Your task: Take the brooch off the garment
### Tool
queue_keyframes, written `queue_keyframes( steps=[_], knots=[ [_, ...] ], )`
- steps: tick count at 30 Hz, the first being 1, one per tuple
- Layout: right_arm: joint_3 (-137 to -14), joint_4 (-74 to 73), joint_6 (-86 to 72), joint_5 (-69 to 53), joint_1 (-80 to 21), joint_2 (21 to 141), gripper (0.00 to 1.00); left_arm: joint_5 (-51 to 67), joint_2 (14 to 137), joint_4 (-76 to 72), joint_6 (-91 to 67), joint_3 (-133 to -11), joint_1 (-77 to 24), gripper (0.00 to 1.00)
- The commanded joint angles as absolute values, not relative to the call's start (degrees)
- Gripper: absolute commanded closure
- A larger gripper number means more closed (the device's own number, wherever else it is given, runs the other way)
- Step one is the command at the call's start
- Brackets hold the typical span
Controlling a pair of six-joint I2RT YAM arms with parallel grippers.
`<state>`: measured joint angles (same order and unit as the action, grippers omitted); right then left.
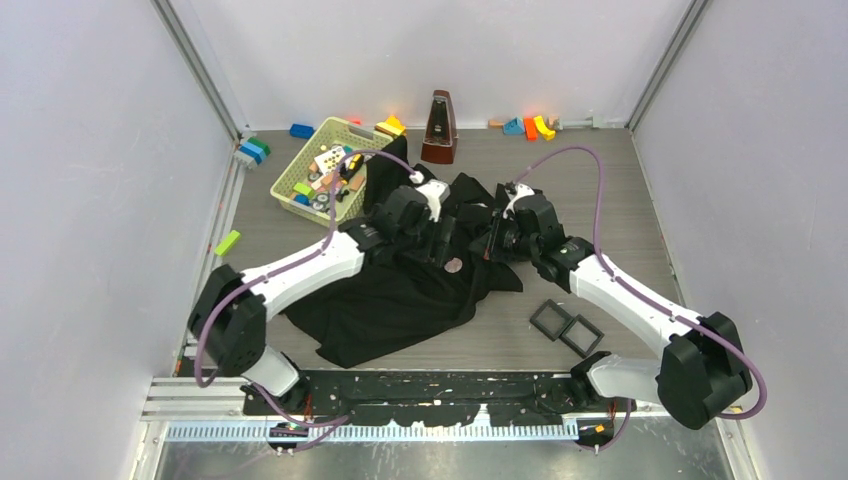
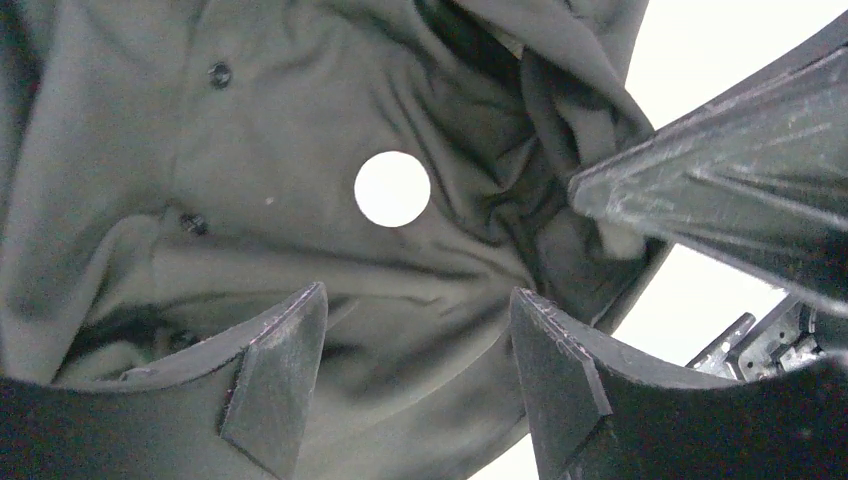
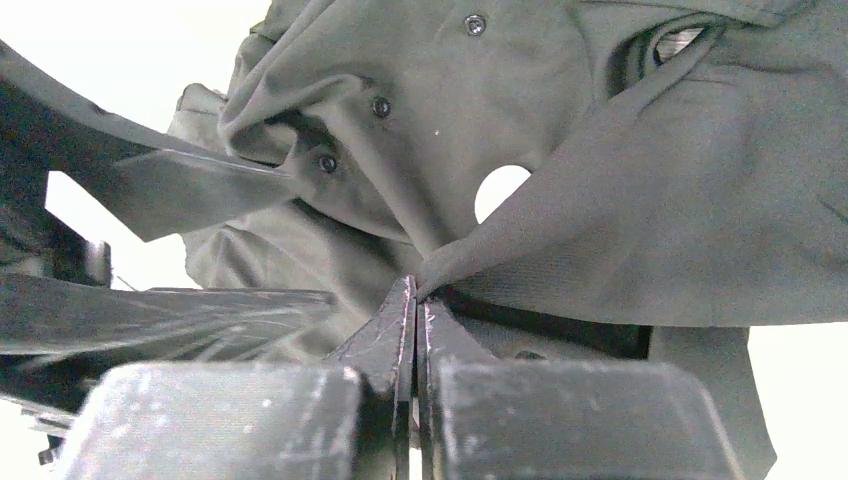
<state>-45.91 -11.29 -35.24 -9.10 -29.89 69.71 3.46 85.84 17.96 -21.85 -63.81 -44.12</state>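
Observation:
The black garment lies crumpled mid-table. The brooch, a small round pinkish disc, sits on it between the two grippers. It shows as a washed-out white disc in the left wrist view, and in the right wrist view a fold partly covers it. My left gripper is open just above the cloth, the brooch a little beyond its fingertips. My right gripper is shut on a fold of the garment and pulls it taut right beside the brooch.
A yellow-green basket of small items stands back left, with a brown metronome behind the garment. Two black square trays lie front right. A green block lies at left and coloured blocks line the back wall.

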Motion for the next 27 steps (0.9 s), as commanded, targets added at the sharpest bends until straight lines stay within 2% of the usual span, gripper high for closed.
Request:
queue_keyframes(
  steps=[1, 5, 7, 11, 13, 16, 18, 25, 27],
  knots=[
    [-46.84, -9.83, -36.72, -8.73, -30.23, 67.58, 0.99, 3.76, 91.97, 15.85, -20.39, -69.45, -46.33, 0.31],
    [-50.06, -21.03, -37.41, 4.80, -30.15, 69.84, 0.99, 2.47, 99.31, 19.04, -19.34, -75.03, -47.09, 0.33],
    [-50.48, -23.68, -37.22, 7.79, -30.10, 71.27, 0.97, 0.61, 102.95, 21.94, -17.91, -78.37, -47.97, 0.34],
    [-49.61, -24.79, -38.13, 9.96, -30.06, 72.73, 0.86, -6.94, 109.84, 27.99, -15.18, -85.27, -50.52, 0.36],
    [-48.94, -24.57, -39.23, 10.76, -30.06, 72.92, 0.78, -9.30, 111.92, 29.45, -14.61, -87.20, -51.38, 0.37],
    [-47.74, -24.02, -40.45, 13.05, -29.98, 72.36, 0.54, -10.26, 114.16, 30.38, -15.10, -88.66, -51.50, 0.37],
    [-46.84, -23.11, -40.97, 13.75, -29.97, 71.74, 0.46, -9.51, 115.49, 30.57, -15.20, -89.30, -51.50, 0.37],
    [-46.09, -22.20, -41.32, 13.73, -29.88, 71.69, 0.44, -7.15, 118.72, 30.82, -15.76, -90.02, -51.43, 0.38],
    [-45.75, -21.61, -41.45, 13.43, -29.88, 71.43, 0.44, -8.97, 119.12, 31.40, -15.99, -90.08, -51.42, 0.48]
  ],
)
